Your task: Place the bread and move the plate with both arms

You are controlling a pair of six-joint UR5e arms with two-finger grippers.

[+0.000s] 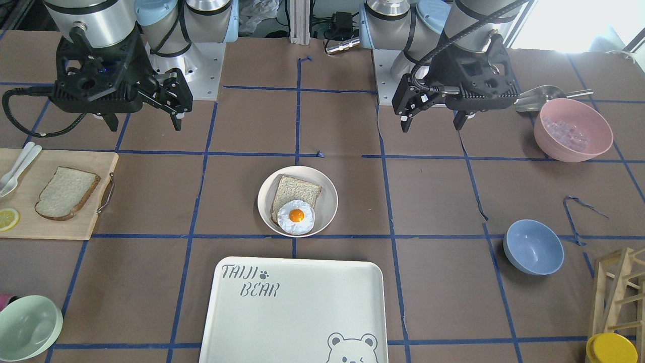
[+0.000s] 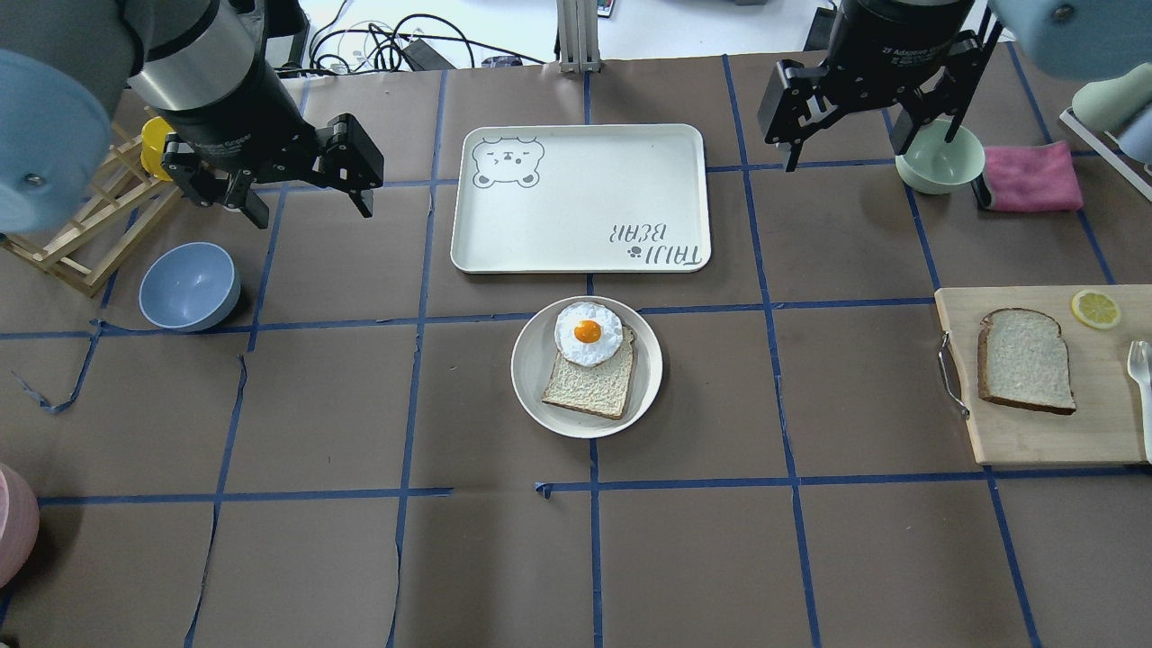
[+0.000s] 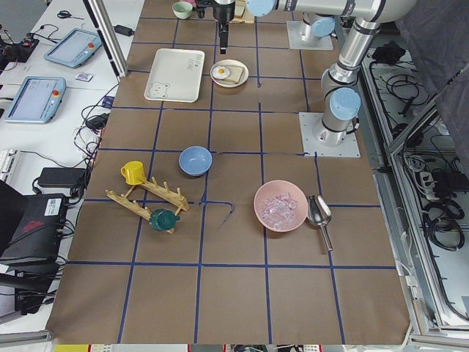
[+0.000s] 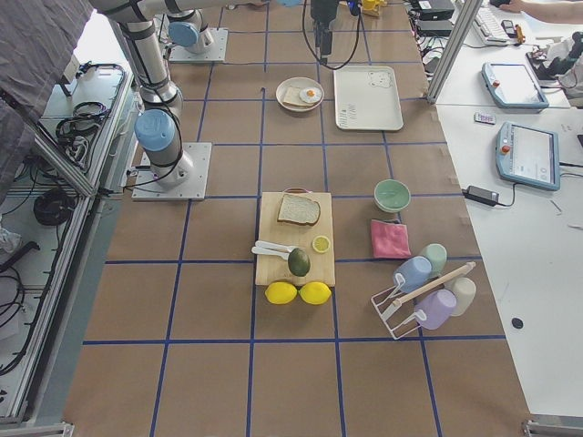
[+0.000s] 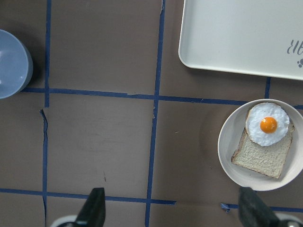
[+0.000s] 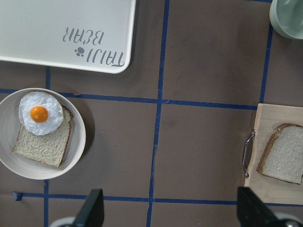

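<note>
The bread point(image 2: 1026, 360), a dark-crusted slice, lies on a wooden cutting board point(image 2: 1035, 436) at the right; it also shows in the front view point(image 1: 67, 193) and the right wrist view point(image 6: 284, 153). The plate point(image 2: 531, 378) sits mid-table and holds a lighter slice with a fried egg point(image 2: 587, 333); its rim shows in the wrist views point(image 5: 226, 142) point(image 6: 78, 142). My left gripper point(image 2: 310, 211) point(image 1: 432, 126) hangs open and empty, above the table left of the tray. My right gripper point(image 2: 846, 155) point(image 1: 143, 125) hangs open and empty, beyond the board.
A white bear-printed tray point(image 2: 580, 198) lies just beyond the plate. A pale green bowl point(image 2: 939, 157) and a pink cloth point(image 2: 1030, 177) are far right. A blue bowl point(image 2: 189, 286) and a wooden rack point(image 2: 81, 234) are at the left. A lemon slice point(image 2: 1095, 309) is on the board.
</note>
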